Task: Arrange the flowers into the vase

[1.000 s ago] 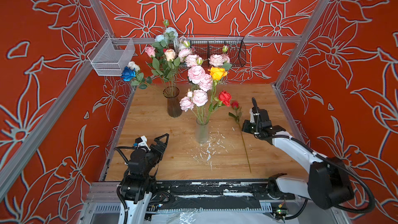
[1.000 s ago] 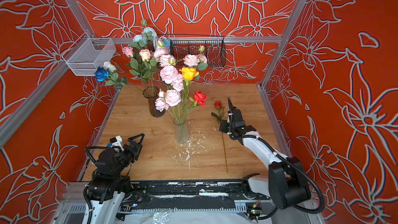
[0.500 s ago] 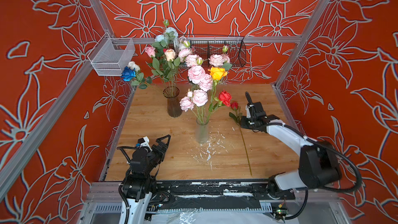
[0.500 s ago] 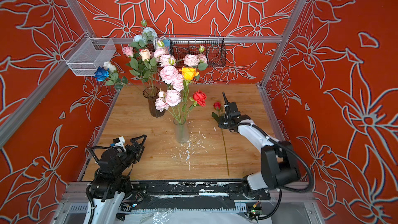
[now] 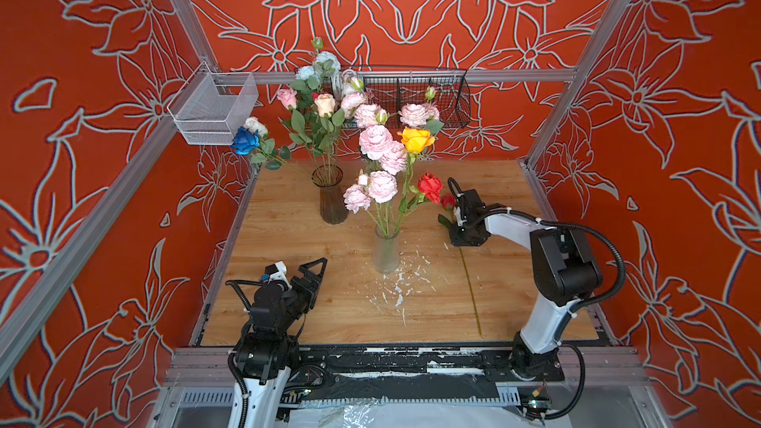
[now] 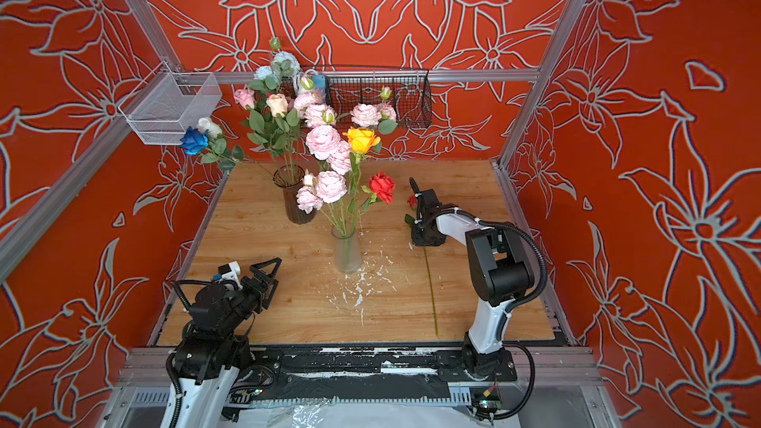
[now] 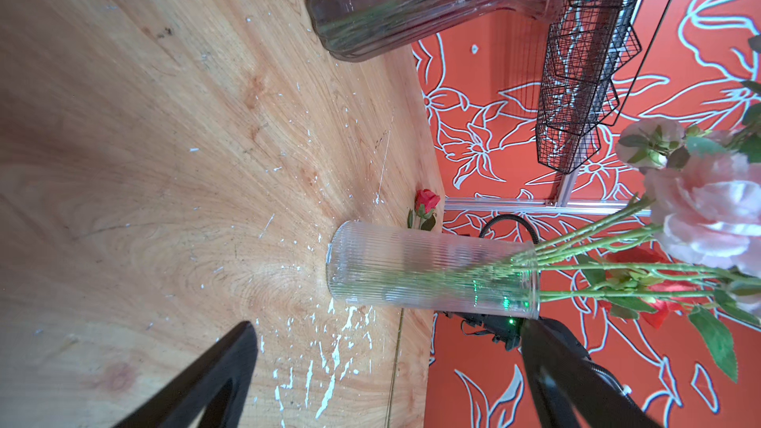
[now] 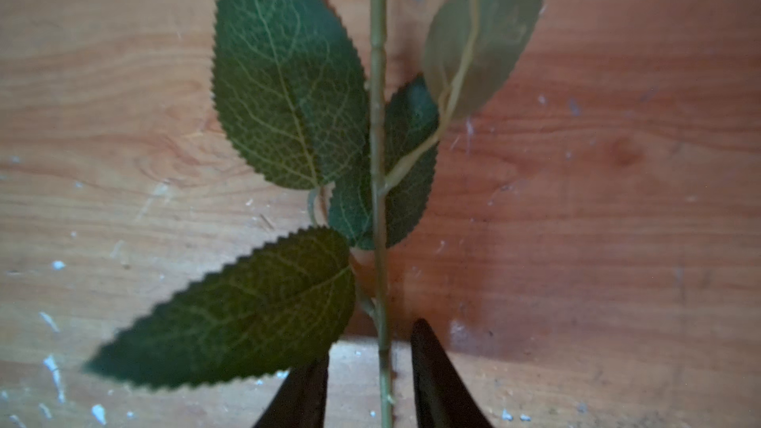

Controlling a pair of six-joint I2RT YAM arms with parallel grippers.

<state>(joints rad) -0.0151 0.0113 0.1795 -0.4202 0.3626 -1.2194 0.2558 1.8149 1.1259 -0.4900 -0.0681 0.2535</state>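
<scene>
On the wooden table [image 5: 288, 240], right of the clear ribbed vase [image 5: 386, 255], your loose red rose [image 5: 469, 277] lies flat. Its head points at the back wall and its stem runs toward the front edge. Your right gripper [image 8: 370, 341] points straight down over it, just below the leaves. In the wrist view the stem passes between the two fingertips with a gap on each side, so the jaws are apart, straddling the stem, not pinching it.

The clear vase holds pink peonies [image 5: 375, 142], an orange-yellow rose [image 5: 416, 139] and another red rose [image 5: 429, 187]. The dark vase [image 5: 331, 203] behind it has a mixed bunch [image 5: 321, 117] of pink, cream, white, blue and pale blue heads. Your left gripper [image 5: 306, 277] sits near the front left with its jaws spread wide, holding nothing.
</scene>
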